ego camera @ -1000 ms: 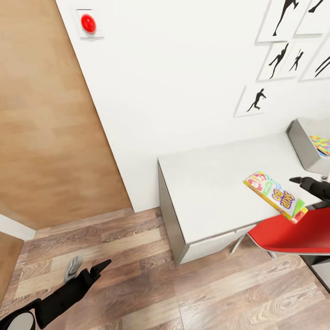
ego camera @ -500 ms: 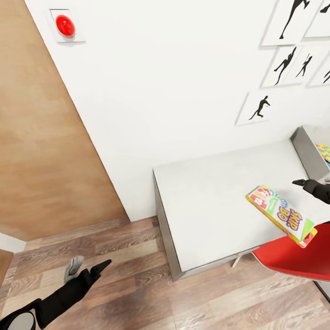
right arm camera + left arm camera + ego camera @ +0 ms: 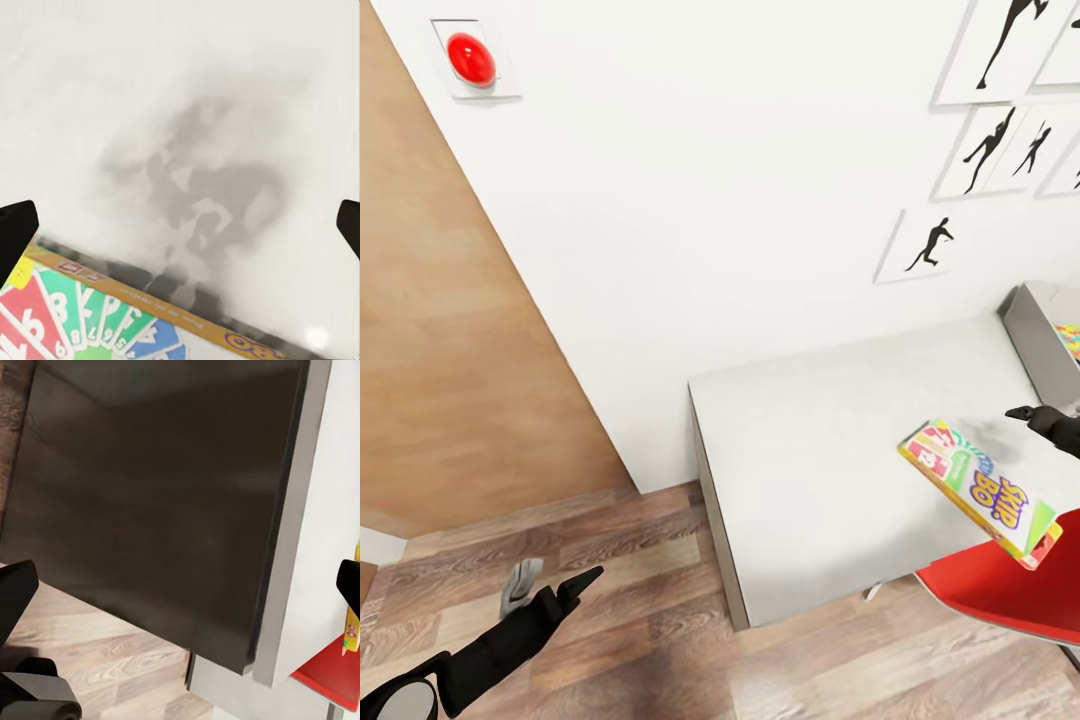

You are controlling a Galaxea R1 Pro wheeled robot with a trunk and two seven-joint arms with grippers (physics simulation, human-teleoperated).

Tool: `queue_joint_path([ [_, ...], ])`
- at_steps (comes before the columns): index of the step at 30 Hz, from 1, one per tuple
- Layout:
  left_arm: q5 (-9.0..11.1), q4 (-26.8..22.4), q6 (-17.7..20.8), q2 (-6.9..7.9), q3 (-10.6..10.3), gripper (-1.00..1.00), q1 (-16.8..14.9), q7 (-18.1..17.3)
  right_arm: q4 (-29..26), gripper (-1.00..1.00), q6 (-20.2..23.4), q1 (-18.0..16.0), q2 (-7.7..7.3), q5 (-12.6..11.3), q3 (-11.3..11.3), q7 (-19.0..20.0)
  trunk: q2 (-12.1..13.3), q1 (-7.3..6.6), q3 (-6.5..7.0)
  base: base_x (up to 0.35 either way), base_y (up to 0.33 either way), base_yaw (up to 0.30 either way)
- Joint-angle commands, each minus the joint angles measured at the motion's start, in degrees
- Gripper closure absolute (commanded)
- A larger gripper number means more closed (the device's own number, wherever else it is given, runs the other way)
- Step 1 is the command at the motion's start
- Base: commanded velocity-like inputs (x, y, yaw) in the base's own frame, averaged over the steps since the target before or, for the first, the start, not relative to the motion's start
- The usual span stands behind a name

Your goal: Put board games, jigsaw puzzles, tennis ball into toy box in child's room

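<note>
One puzzle board lies in the toy box; left pincer spread, right pincer's grip unclear.

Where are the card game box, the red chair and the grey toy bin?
Game box (image 3: 982, 489), head view, printed top.
Red chair (image 3: 1010, 590), head view, seat.
Toy bin (image 3: 1036, 340), head view, side wall.

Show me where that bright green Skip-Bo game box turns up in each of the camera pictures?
Head view: the flat green, red and yellow Skip-Bo cardboard box is at the right, over the near edge of the pale grey-white table top.
Left wrist view: a thin yellow sliver at one edge, probably the box.
Right wrist view: its printed face fills one corner.
Shared landmark: the table top.
</note>
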Motion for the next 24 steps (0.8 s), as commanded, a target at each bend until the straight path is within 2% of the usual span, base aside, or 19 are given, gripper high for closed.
queue_joint_path([
  [1, -0.1, 0.0, 0.3, 0.01, 0.1, -1.0, 0.0, -0.2, 0.1, -1.0, 0.4, 0.0, -0.28, 0.2, -0.4, 0.1, -0.1, 0.03, -0.06, 0.035, -0.011, 0.0],
  [12, -0.1, 0.0, 0.3, 0.02, 0.1, -1.0, 0.0, -0.2, 0.7, -1.0, 0.7, 0.0, -1.58, 0.2, -0.4, -0.1, -0.1, 0.03, -0.06, 0.017, -0.005, -0.017],
  [24, 0.0, 0.0, 0.3, 0.0, 0.1, -1.0, 0.0, -0.3, 0.8, -1.0, 2.6, 0.0, -1.58, 0.2, -0.3, 0.2, -0.1, 0.03, -0.06, 0.003, -0.001, -0.158],
])
